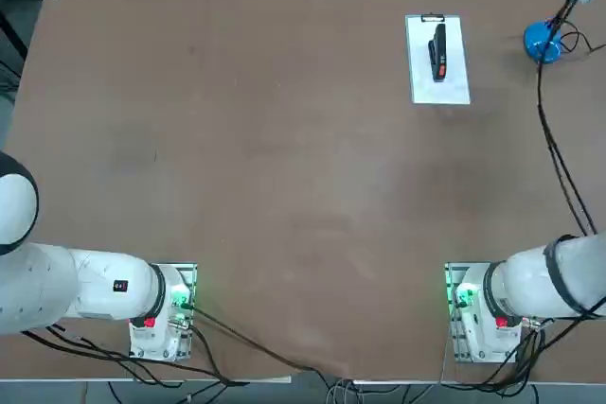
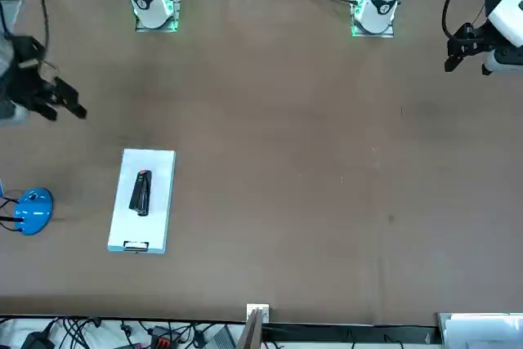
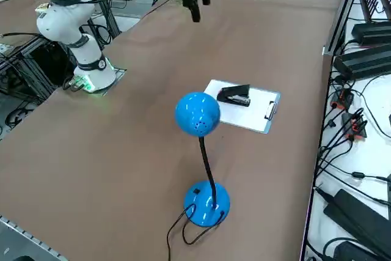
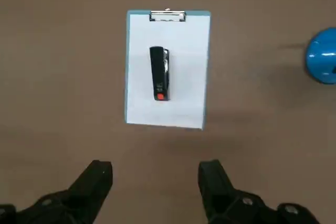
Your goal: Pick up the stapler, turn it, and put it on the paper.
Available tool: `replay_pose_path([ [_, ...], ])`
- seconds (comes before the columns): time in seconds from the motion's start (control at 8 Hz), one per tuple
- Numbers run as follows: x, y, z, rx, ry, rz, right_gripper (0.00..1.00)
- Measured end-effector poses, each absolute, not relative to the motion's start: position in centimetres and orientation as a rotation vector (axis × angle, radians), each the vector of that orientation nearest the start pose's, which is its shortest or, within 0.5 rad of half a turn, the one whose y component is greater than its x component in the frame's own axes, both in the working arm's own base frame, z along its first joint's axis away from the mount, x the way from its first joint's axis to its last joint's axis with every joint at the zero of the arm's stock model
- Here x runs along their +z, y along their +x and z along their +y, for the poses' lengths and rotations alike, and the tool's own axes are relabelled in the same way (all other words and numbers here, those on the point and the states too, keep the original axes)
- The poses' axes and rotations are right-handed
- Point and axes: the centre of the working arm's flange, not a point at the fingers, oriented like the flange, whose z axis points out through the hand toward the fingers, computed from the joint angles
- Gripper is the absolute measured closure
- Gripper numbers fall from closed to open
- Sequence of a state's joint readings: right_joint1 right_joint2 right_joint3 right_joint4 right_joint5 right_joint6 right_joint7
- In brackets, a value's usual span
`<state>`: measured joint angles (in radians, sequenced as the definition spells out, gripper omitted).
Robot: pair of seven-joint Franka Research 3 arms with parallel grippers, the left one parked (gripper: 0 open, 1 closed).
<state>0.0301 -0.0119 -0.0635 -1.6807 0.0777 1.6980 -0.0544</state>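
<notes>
— On the brown, matte tabletop (image 1: 284,167), what lies at the far right corner?

— The paper (image 1: 453,68), a flat white rectangle with a small dark metal clip (image 1: 433,18) at its far short edge, and in the wrist view a thin pale-blue border along its sides. The stapler (image 1: 437,51) rests on the sheet, near its middle: a small, slim black bar with a red-orange mark near one end.

— Which way does the stapler point?

— Its long axis runs parallel to the sheet's long sides. The marked end faces the robot; the plain black end faces the clip.

— And the robot's hand?

— The right gripper (image 4: 155,182) hangs well above the table, on the robot's side of the sheet, clear of both sheet and stapler. Its two dark fingers (image 4: 94,184) stand wide apart and hold nothing.

— Anything else nearby?

— A glossy blue desk lamp (image 3: 198,114) with a rounded head, a thin black bent neck and a round base stands just beside the sheet, toward the table's right edge.
</notes>
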Motion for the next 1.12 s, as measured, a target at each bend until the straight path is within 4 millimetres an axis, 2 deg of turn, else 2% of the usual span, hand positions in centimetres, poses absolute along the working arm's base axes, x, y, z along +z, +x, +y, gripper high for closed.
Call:
replay_pose_path([
  [0.25, 61.2, 53.3, -1.8, 0.002, -3.093, -0.017, 0.00],
  [0.5, 61.3, 51.4, -1.8, 0.015, -3.094, -0.018, 0.00],
  [1.12, 61.1, 51.1, -1.4, 0.022, -3.094, -0.025, 0.00],
])
